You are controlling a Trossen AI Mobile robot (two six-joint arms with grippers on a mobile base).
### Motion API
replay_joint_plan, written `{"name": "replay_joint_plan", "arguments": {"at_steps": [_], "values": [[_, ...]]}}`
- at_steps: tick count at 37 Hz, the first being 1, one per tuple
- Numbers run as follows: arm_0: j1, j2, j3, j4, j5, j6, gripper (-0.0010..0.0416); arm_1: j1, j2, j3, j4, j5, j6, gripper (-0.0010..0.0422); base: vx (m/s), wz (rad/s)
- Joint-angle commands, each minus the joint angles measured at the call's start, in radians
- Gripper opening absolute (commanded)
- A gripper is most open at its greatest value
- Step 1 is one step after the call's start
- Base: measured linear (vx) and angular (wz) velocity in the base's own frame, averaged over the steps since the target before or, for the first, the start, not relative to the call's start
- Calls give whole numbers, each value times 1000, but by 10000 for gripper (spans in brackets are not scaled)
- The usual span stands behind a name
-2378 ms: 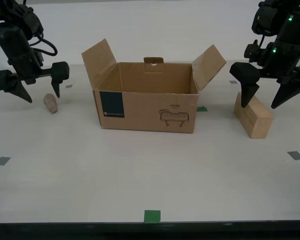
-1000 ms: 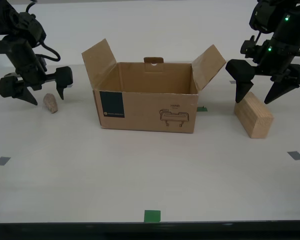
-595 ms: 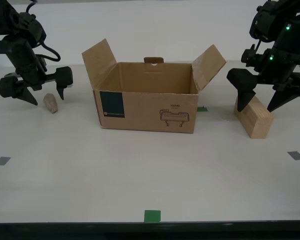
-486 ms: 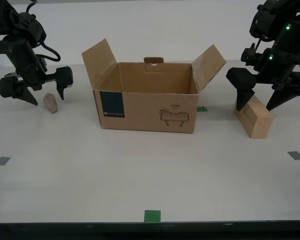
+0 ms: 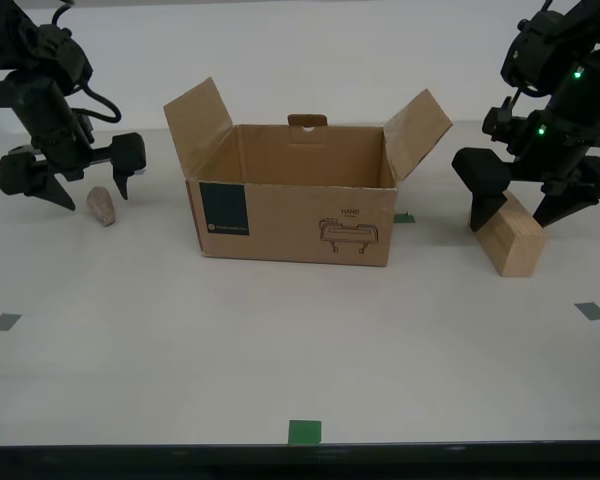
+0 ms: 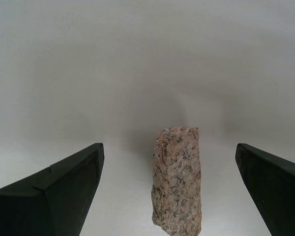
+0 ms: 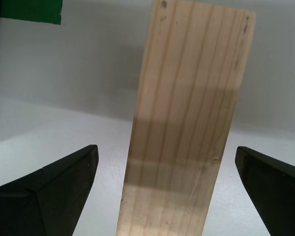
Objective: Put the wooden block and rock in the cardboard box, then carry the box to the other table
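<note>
The open cardboard box (image 5: 290,215) stands mid-table with its flaps up. The wooden block (image 5: 510,240) lies on the table at the exterior view's right. My first gripper (image 5: 510,215) is open and lowered over it, one finger on each side, and the block (image 7: 187,123) lies between the open fingers (image 7: 166,150). The rock (image 5: 101,207) rests at the exterior view's left. My second gripper (image 5: 88,198) hangs open just above and behind it, and the rock (image 6: 178,177) sits between its spread fingers (image 6: 168,147). The other table is out of view.
Grey tape squares (image 5: 4,322) (image 5: 591,311) and a green tape mark (image 5: 303,432) lie flat on the table. Another green mark (image 5: 404,218) lies beside the box. The table's front edge runs along the exterior view's bottom.
My first gripper has come down around the wooden block, its fingertips now lower beside it. My second gripper shifted toward the rock earlier and has held still since.
</note>
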Motion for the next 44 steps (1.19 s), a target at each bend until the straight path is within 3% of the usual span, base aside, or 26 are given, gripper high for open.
{"name": "replay_joint_plan", "arguments": {"at_steps": [1, 7, 34, 44], "values": [[1, 0, 3, 1, -2, 3, 389, 0, 1, 0, 1, -2, 11, 366, 0, 0], [2, 0, 5, 0, -3, 2, 390, 0, 1, 0, -2, -2, 45, 366, 0, 0], [19, 0, -3, -6, -3, -9, 388, 0, 1, 0, -5, -3, 29, 365, 0, 0], [21, 0, -3, -5, -3, -8, 352, 0, 1, 0, -15, -2, 24, 318, 0, 0]]}}
